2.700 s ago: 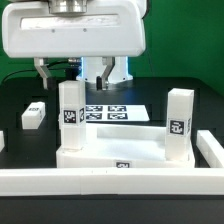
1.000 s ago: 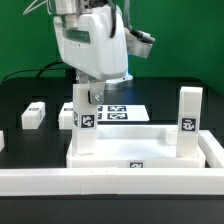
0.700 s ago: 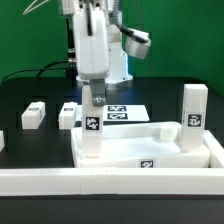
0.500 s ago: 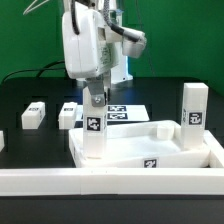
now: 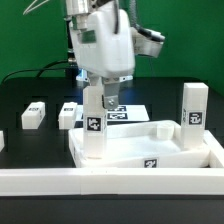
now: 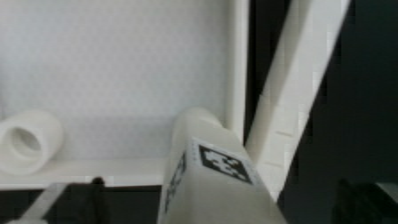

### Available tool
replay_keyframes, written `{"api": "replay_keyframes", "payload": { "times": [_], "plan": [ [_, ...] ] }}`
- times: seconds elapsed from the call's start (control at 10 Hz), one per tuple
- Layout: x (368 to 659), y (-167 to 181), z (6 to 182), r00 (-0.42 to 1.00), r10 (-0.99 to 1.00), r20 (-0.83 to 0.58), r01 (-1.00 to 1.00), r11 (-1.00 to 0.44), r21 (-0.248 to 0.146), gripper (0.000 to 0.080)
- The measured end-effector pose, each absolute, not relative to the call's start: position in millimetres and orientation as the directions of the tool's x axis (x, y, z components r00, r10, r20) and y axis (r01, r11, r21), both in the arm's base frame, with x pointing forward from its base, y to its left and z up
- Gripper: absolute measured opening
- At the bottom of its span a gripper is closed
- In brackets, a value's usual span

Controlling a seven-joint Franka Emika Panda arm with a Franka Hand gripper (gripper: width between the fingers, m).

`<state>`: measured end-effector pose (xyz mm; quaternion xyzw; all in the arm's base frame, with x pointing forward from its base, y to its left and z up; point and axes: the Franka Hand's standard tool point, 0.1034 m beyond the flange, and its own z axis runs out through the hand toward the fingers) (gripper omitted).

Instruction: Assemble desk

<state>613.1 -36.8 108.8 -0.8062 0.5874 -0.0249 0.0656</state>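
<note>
While the upright leg (image 5: 93,128) stands, long axis vertical, in the desk panel (image 5: 165,150) corner on the tabletop (image 5: 30,92), the tool (image 5: 107,99) has its fingers around its top, opening to let go

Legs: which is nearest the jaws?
The upright leg at the exterior view's left of the panel, its top between the jaws. The other upright leg and two lying ones are farther off.

desk panel (image 5: 125,152) + leg (image 5: 93,125) under the arm: slid toward the exterior view's right, skewed a bit | gripper (image 5: 101,99): swung round, now over that leg
</note>
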Motion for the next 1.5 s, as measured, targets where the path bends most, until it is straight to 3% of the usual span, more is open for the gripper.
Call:
{"api": "replay_keyframes", "payload": {
  "times": [0.4,0.5,0.7,0.9,1.1,1.2,1.3,1.5],
  "plan": [
    [609.3,-39.9,107.1,0.599,-0.801,0.018,-0.792,-0.595,-0.136,0.0649],
    [610.9,-43.8,107.5,0.782,-0.62,0.054,-0.615,-0.783,-0.092,0.0649],
    [617.1,-41.8,107.3,0.932,-0.36,0.046,-0.358,-0.933,-0.047,0.0649],
    [618.4,-37.3,106.6,0.935,-0.348,0.062,-0.346,-0.937,-0.046,0.0649],
    [618.3,-38.0,106.6,0.93,-0.363,0.061,-0.36,-0.932,-0.047,0.0427],
    [618.3,-38.2,106.5,0.914,-0.402,0.059,-0.399,-0.916,-0.049,0.0427],
    [618.2,-38.3,106.3,0.881,-0.47,0.055,-0.467,-0.882,-0.054,0.0291],
    [619.2,-38.8,106.6,0.803,-0.594,0.044,-0.591,-0.804,-0.064,0.0291]
  ]
}}
